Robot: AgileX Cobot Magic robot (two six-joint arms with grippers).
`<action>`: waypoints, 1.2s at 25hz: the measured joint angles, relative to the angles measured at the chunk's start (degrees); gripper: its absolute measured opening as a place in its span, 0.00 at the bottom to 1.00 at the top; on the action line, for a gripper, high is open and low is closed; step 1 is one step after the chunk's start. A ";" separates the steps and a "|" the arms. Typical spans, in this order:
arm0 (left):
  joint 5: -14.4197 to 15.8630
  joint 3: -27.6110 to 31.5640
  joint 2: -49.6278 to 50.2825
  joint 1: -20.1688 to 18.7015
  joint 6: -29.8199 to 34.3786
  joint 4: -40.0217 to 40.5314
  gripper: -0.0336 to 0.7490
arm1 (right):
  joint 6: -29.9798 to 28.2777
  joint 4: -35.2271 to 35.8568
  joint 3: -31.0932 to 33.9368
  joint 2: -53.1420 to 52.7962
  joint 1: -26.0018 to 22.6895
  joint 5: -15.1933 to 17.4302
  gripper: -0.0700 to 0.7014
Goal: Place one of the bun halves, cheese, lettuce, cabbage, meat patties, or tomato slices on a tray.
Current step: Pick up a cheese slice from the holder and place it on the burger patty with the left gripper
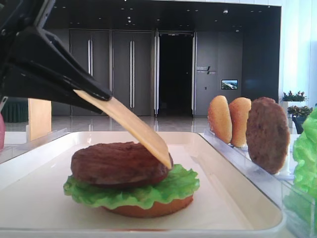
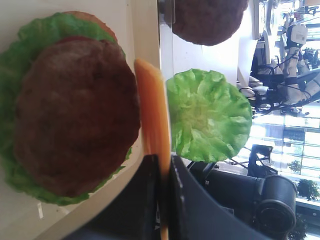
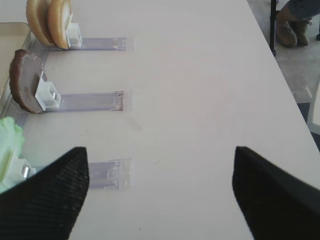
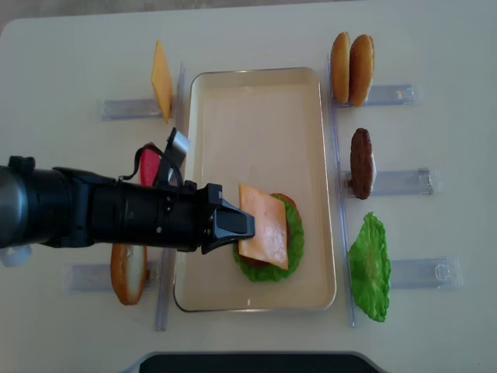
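On the cream tray (image 4: 256, 116) sits a stack: a bun half (image 1: 148, 208) at the bottom, frilly lettuce (image 1: 148, 191) on it, and a dark meat patty (image 1: 119, 161) on top. My left gripper (image 4: 245, 223) is shut on one edge of a thin orange cheese slice (image 4: 264, 225). The cheese (image 1: 133, 126) slopes down from the jaws, and its far edge reaches the patty's right side. In the left wrist view the cheese (image 2: 152, 110) shows edge-on beside the patty (image 2: 75, 115). My right gripper (image 3: 160, 160) hangs open over bare table, holding nothing.
Clear holders flank the tray. On the right stand two bun halves (image 4: 351, 68), an upright patty (image 4: 361, 163) and a lettuce leaf (image 4: 370, 268). On the left are a cheese slice (image 4: 161, 81), a red slice (image 4: 147, 163) and a bun half (image 4: 128, 272).
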 joint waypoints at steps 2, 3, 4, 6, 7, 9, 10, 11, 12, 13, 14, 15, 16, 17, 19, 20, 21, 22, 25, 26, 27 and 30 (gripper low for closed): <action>0.70 -0.01 0.13 0.00 0.65 0.00 0.07 | 0.00 0.00 0.00 0.00 0.00 0.00 0.85; 1.29 -0.01 0.13 0.00 0.84 0.00 0.07 | 0.00 0.00 0.00 0.00 0.00 0.00 0.85; 1.74 -0.01 0.13 0.00 1.02 0.00 0.07 | 0.00 0.00 0.00 0.00 0.00 0.00 0.85; 2.02 -0.06 0.13 0.00 1.35 0.00 0.07 | 0.00 0.00 0.00 0.00 0.00 0.00 0.85; 2.02 -0.06 0.13 0.00 1.46 0.00 0.07 | 0.00 0.00 0.00 0.00 0.00 0.00 0.85; 1.73 -0.06 0.13 0.00 1.58 0.00 0.07 | 0.00 0.00 0.00 0.00 0.00 0.00 0.85; 1.60 -0.06 0.13 0.00 1.58 0.00 0.07 | 0.00 0.00 0.00 0.00 0.00 0.00 0.85; 1.25 -0.06 0.13 0.00 1.58 0.00 0.07 | 0.00 0.00 0.00 0.00 0.00 0.00 0.85; 0.58 -0.06 -0.30 0.00 1.58 0.00 0.07 | 0.00 0.00 0.00 0.00 0.00 0.00 0.85; -0.57 -0.06 -1.12 0.00 1.58 0.00 0.07 | 0.00 0.00 0.00 0.00 0.00 0.00 0.85; -1.60 -0.06 -2.36 0.00 1.58 0.00 0.07 | 0.00 0.00 0.00 0.00 0.00 0.00 0.85; -2.29 -0.06 -3.63 0.00 1.58 0.00 0.07 | 0.00 0.00 0.00 0.00 0.00 0.00 0.85; -2.67 -0.06 -5.21 0.00 1.52 0.00 0.07 | 0.00 0.00 0.00 0.00 0.00 0.00 0.85; -2.67 -0.06 -6.58 0.00 1.26 0.00 0.07 | 0.00 0.00 0.00 0.00 0.00 0.00 0.85; -2.67 -0.06 -7.99 0.00 1.00 0.00 0.07 | 0.00 0.00 0.00 0.00 0.00 0.00 0.85; -2.79 -0.06 -8.10 0.00 0.84 0.00 0.07 | 0.00 0.00 0.00 0.00 0.00 0.00 0.85; -3.07 -0.06 -8.01 0.00 0.53 0.00 0.07 | 0.00 0.00 0.00 0.00 0.00 0.00 0.85; -3.27 -0.06 -7.74 0.00 0.25 0.00 0.07 | 0.00 0.00 0.00 0.00 0.00 0.00 0.85; -3.53 -0.06 -6.74 0.00 -0.33 0.00 0.07 | 0.00 0.00 0.00 0.00 0.00 0.00 0.85; -3.53 -0.06 -6.68 0.00 -0.33 0.00 0.07 | 0.00 0.00 0.00 0.00 0.00 0.00 0.85; -3.53 -0.06 -6.52 0.00 -0.38 0.00 0.07 | 0.00 0.00 0.00 0.00 0.00 0.00 0.85; -3.53 -0.06 -6.21 0.00 -0.38 0.00 0.07 | 0.00 0.00 0.00 0.00 0.00 0.00 0.85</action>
